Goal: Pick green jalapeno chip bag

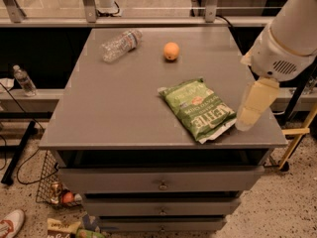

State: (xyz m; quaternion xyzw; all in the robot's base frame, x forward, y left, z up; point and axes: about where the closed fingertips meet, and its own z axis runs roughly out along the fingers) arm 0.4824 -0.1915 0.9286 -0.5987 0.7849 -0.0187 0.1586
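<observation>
The green jalapeno chip bag (198,108) lies flat on the grey cabinet top (114,103), right of the middle and near the front edge, with white "KETTLE" lettering facing up. My gripper (251,108) hangs from the white arm (290,33) at the right side of the view. It is just right of the bag, over the cabinet's right front corner, and not touching the bag.
An orange (171,50) sits behind the bag. A clear plastic bottle (120,44) lies on its side at the back left. The cabinet has drawers (161,185) below. Another bottle (24,81) stands on a ledge at left. Clutter and a wire basket (57,192) lie on the floor.
</observation>
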